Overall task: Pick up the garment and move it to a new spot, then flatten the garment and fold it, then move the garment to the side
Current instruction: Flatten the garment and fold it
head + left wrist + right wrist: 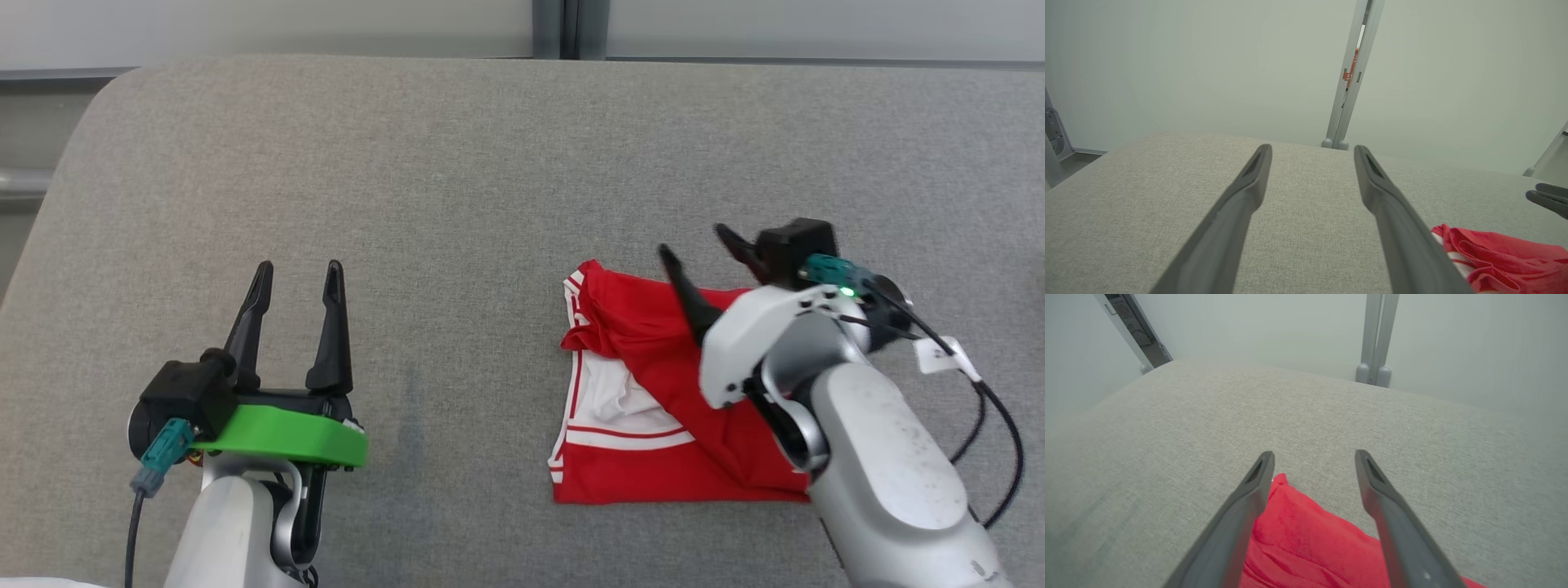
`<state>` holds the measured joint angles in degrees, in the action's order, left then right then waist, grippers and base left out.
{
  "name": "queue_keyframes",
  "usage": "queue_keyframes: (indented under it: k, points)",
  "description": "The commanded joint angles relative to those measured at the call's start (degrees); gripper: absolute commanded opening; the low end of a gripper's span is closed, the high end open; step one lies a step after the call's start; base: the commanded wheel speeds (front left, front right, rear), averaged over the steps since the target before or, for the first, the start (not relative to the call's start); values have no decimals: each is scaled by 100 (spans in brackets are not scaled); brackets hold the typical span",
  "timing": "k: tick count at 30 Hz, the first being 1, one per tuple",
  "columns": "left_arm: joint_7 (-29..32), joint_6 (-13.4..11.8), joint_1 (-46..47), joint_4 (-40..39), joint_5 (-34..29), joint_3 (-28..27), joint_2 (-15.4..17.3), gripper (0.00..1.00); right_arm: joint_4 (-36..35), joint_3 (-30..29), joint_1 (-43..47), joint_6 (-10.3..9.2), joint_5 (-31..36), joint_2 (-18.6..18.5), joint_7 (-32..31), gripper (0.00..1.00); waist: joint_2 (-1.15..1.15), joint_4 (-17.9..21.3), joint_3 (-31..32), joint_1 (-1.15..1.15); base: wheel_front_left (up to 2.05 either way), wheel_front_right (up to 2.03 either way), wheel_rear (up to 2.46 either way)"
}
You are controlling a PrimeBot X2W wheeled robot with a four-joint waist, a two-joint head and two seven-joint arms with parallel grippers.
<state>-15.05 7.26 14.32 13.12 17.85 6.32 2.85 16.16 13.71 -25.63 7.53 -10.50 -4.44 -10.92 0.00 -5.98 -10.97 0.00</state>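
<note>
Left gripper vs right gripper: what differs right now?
Left gripper hovers over bare table, apart from the garment; right gripper is above the garment's far edge. Left gripper points straight up the head view; right gripper angles toward that view's left. Both are open, holding nothing.

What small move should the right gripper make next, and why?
The garment's top layer lies askew and rumpled and the right gripper hangs open over its far edge, so it should probably lower and shut on that edge, ready to pull the top layer straight.
</note>
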Motion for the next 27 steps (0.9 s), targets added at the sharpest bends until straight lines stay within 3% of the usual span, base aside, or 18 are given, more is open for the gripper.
queue_keyframes:
  k: [1,2,3,8,12,19,27]
  points:
    - [-14,-12,-38,-8,-25,-1,10,100,18,-225,205,-10,140,-102,-14,75,0,48,35,0,0,0,0]
    - [-14,-11,-46,-7,-28,-4,11,100,21,-372,261,-10,204,-122,-28,25,0,63,42,0,0,0,0]
    - [-14,-10,-60,-4,-29,-3,12,100,27,-511,343,-10,291,-156,-39,0,0,81,53,0,0,0,0]
    - [-14,-5,-79,4,-43,-1,11,100,218,-887,719,-11,537,-308,-141,0,0,144,70,0,0,0,0]
    - [-14,-1,-101,22,-94,-44,12,100,444,-567,865,-9,411,-195,-202,0,0,212,93,0,0,0,0]
    - [-14,8,-79,105,-184,-178,12,100,633,802,879,-9,-303,-3,-158,0,0,305,150,0,0,0,0]
    - [-14,11,-86,116,-234,-195,12,100,7,2496,888,-9,-1252,-18,-156,0,0,336,173,0,0,0,0]
